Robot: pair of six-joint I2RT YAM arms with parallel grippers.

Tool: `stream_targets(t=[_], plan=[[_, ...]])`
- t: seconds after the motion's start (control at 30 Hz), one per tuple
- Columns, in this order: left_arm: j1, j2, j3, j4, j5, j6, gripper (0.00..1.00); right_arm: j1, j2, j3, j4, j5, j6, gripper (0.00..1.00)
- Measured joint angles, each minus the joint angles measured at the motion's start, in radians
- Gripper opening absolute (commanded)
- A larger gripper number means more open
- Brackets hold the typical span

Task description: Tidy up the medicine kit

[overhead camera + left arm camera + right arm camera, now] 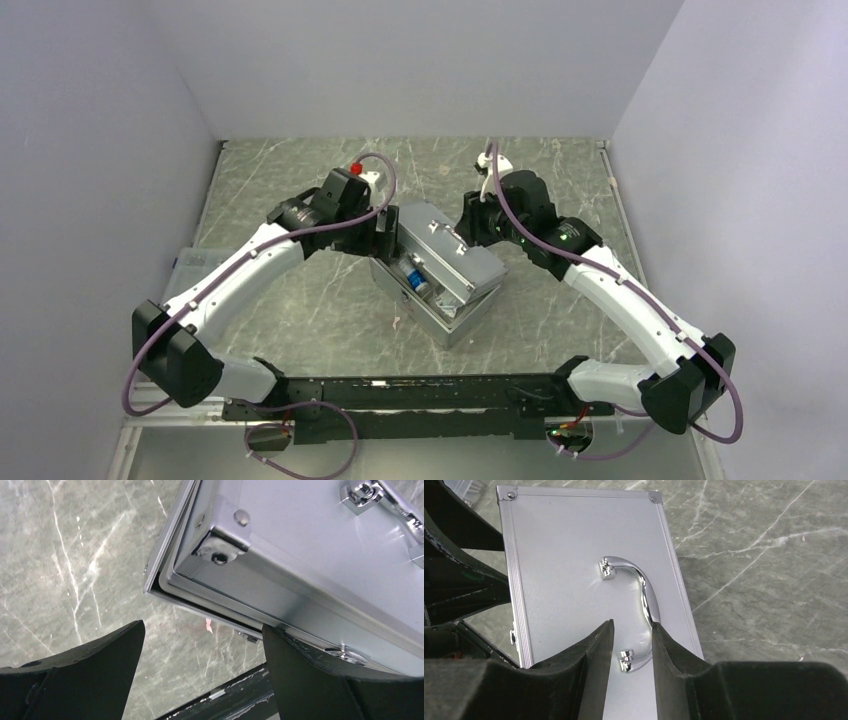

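**Right tool on the handle, kit lid part-raised**

The right tool (633, 625) is clenched partway around the near end of the chrome handle (644, 592). One pad presses the curved bar, and the handle's foot sits in the gap between the fingers. The left tool (200, 630) is released, its black fingers (100, 670) splayed wide with nothing between them. One finger lies close against the lid's rim beside a rivet; whether it touches I cannot tell.

The handle is a polished arched bar on two small square feet, fixed to the flat lid (445, 250) of the medicine kit (460, 320). The kit stands mid-desk between the two arms, turned at an angle. It is a boxy case of matt silver-grey metal, with ribbed edge strips, riveted corner caps and sharp square corners.

In the overhead view the lid stands tilted up from the base. Through the opening shows a small blue-and-white bottle (415, 278) lying inside, with a crinkled silvery-clear packet beside it; the rest of the contents are hidden.

The desk (300, 300) is a smooth grey-green surface veined like marble. A pale shallow container (185, 265) peeks out under the left arm at the desk's left edge, its contents out of sight.
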Motion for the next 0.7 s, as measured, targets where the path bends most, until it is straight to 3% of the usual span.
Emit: stream_targets(t=[0.7], plan=[[0.0,-0.099,-0.155,0.04,-0.037,-0.02,0.95,0.064,-0.044,-0.08,-0.005,0.002,0.007,0.38]])
